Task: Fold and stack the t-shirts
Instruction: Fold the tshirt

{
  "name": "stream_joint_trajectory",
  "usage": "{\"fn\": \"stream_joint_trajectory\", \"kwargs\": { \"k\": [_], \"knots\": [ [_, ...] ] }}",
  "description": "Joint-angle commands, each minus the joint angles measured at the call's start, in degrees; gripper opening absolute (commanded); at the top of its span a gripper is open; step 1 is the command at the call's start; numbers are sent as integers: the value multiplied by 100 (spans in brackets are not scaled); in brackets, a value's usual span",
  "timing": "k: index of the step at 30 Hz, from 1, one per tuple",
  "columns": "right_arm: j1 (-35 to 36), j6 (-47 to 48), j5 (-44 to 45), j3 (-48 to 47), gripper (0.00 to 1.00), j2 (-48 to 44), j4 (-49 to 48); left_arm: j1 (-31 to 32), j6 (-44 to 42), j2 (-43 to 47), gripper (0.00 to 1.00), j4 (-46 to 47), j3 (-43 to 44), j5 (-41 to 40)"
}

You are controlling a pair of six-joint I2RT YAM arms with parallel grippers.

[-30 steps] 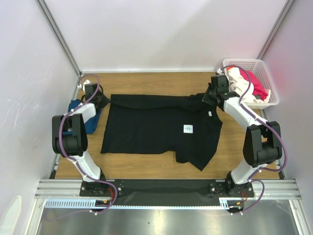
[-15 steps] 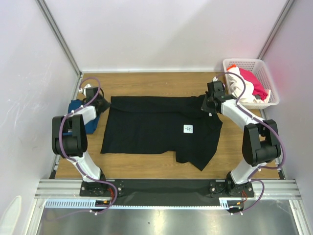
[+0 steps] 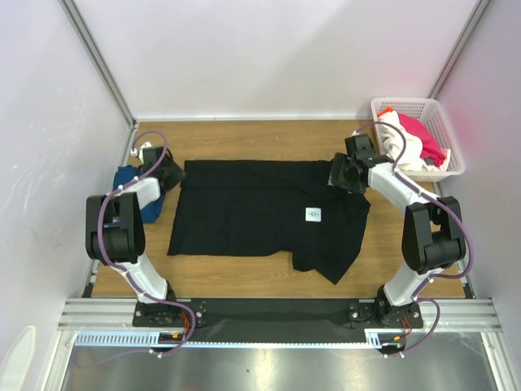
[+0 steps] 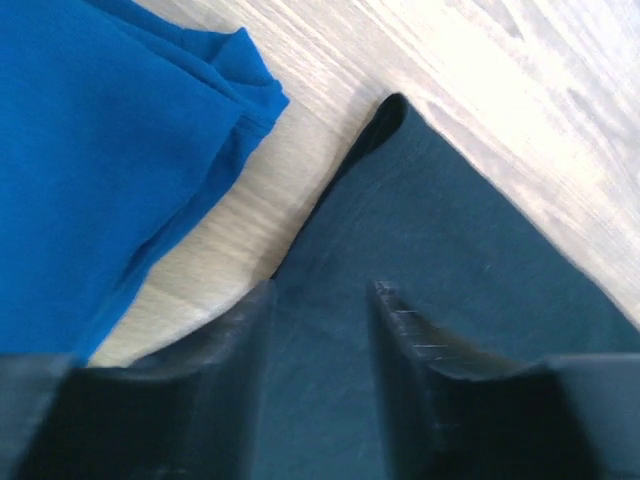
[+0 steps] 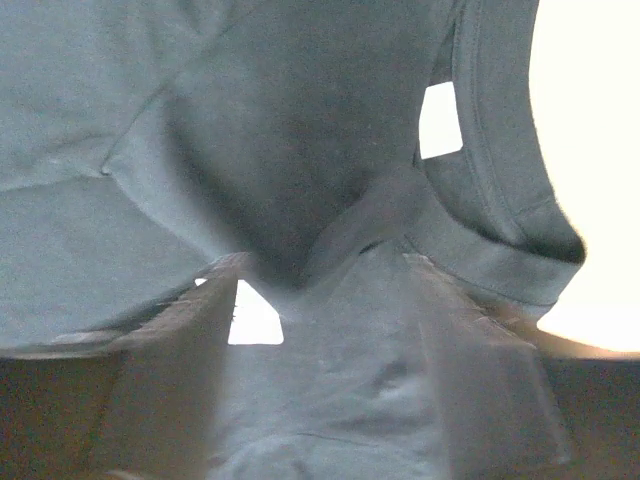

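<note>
- Nearest the arm bases, the black t-shirt (image 3: 260, 216) is spread flat over the middle of the wooden table (image 3: 244, 281). One sleeve pokes toward the near edge, and there's a small white tag (image 3: 313, 214) right of centre.
- On the left, the dark blue t-shirt (image 3: 134, 195) sits folded beside the left arm, just off the black one's left edge. The wrist view shows a strip of bare wood between them.
- The left gripper (image 3: 167, 173) is down at the black shirt's far-left corner. Its fingers (image 4: 240, 340) are parted with flat cloth under the gap — holding nothing.
- The right gripper (image 3: 340, 173) is over the far-right part, by the collar. Its fingers (image 5: 170, 340) are spread wide and a ridge of black cloth humps up between them — not pinched.
- In the far right corner, the white basket (image 3: 444, 114) has a white t-shirt (image 3: 397, 138) and a pink-red t-shirt (image 3: 427, 148) heaped in it.
</note>
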State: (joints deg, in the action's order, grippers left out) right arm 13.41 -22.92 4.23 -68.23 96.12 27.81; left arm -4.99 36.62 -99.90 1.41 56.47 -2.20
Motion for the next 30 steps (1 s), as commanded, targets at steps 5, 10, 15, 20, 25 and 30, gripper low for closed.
{"fn": "stream_joint_trajectory", "kwargs": {
  "k": [5,10,15,20,25,30],
  "knots": [
    [-66,490,-318,-894,86,-374,532,69,-155,1278,80,-395,189,-387],
    [-286,376,-361,-816,88,-472,-56,646,-900,1702,92,-580,731,-431],
    [-427,287,-625,-447,84,-103,-1154,1553,-1438,1254,91,-722,1314,-396],
    [-383,367,-801,-376,67,442,-1410,2353,-1254,797,86,-257,1411,96],
    [-313,376,-880,37,66,487,-1349,3125,-1052,165,88,-264,1806,404],
    [-269,279,-1012,432,59,180,-945,3601,-666,-240,89,-167,1903,782]
  ]
}}
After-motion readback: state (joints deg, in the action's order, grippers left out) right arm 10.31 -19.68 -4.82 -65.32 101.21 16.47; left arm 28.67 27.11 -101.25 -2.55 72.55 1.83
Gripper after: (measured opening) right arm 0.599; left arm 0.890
